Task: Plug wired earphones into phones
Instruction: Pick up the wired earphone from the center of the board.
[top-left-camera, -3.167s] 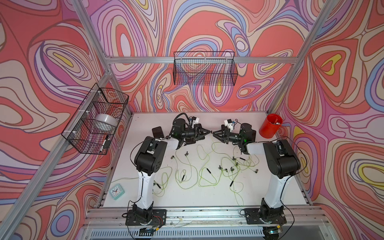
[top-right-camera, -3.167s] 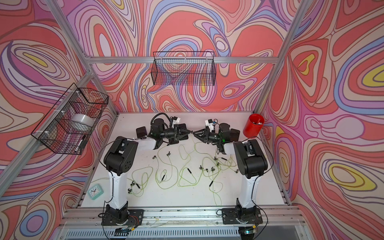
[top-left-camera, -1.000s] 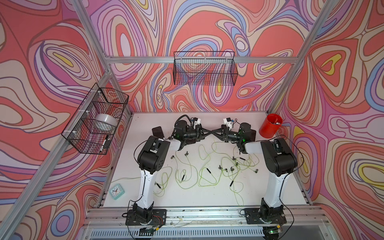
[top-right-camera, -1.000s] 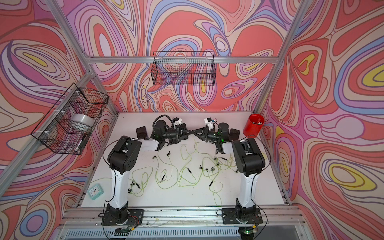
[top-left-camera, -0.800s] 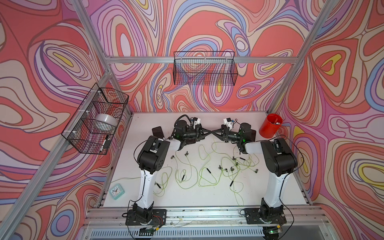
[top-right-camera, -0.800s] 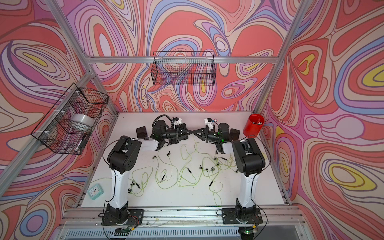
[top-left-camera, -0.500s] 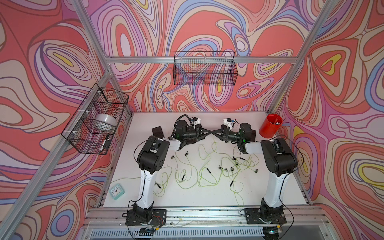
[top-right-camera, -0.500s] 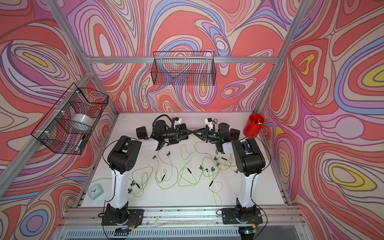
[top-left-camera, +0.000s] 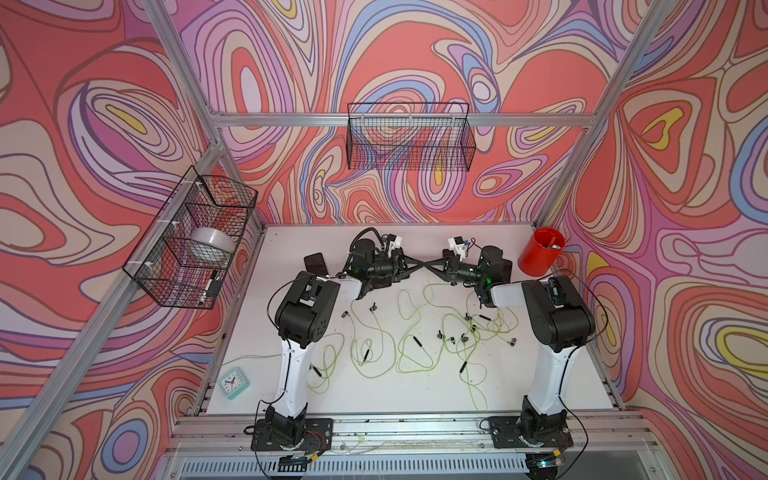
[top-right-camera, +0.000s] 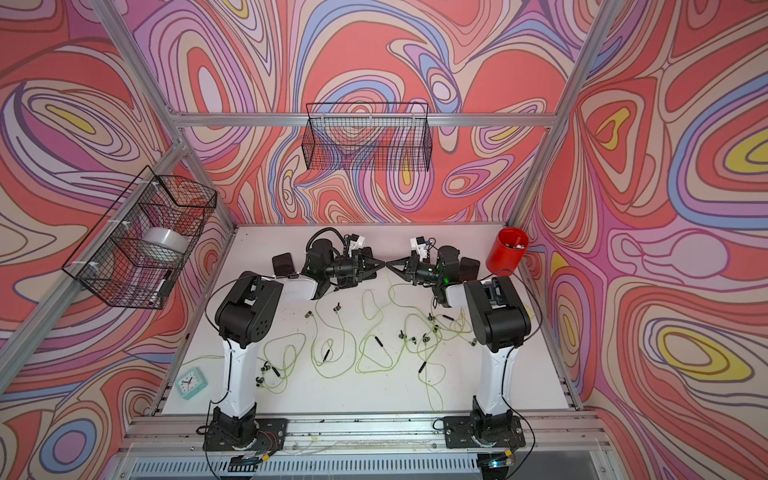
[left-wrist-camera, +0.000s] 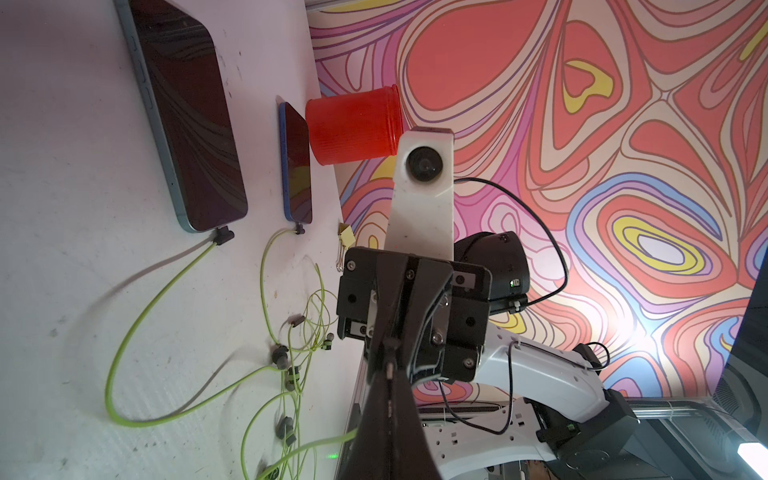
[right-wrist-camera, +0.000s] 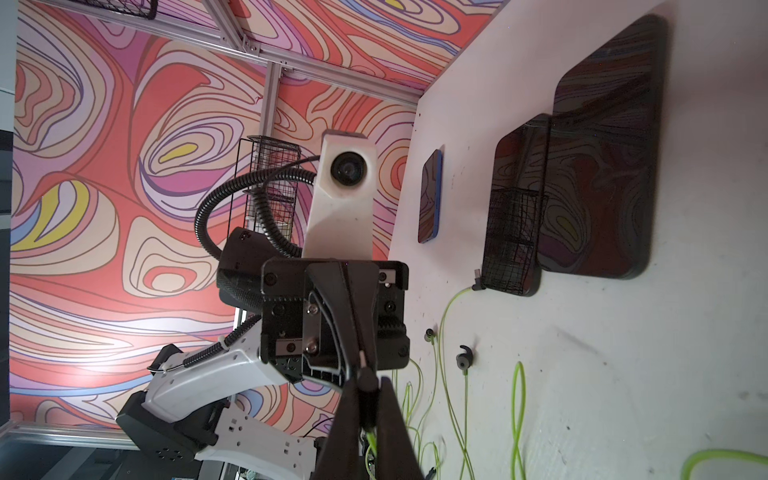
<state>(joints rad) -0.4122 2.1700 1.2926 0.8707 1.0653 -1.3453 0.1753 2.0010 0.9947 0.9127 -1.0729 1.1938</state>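
My left gripper (top-left-camera: 419, 262) and right gripper (top-left-camera: 429, 264) meet tip to tip above the back middle of the table. The right gripper (right-wrist-camera: 368, 380) is shut on the dark plug of one of the wired earphones, whose yellow-green cable (right-wrist-camera: 372, 444) runs back between its fingers. The left gripper (left-wrist-camera: 389, 368) is shut on the plug's pale tip. Two phones (left-wrist-camera: 195, 124) (left-wrist-camera: 298, 166) lie flat with cables plugged in. Three more phones (right-wrist-camera: 602, 166) (right-wrist-camera: 517, 208) (right-wrist-camera: 430, 199) lie beyond the left arm. Loose earphones (top-left-camera: 374, 332) are strewn over the table's middle.
A red cup (top-left-camera: 540, 251) stands at the back right corner, with a yellow binder clip (left-wrist-camera: 346, 237) near it. Wire baskets hang on the back wall (top-left-camera: 409, 141) and the left wall (top-left-camera: 191, 245). A mint alarm clock (top-left-camera: 234, 382) sits at the front left.
The grippers, apart three seconds ago, now touch at the tips. Over the last second the right jaws have closed on the plug. The left gripper has stayed shut.
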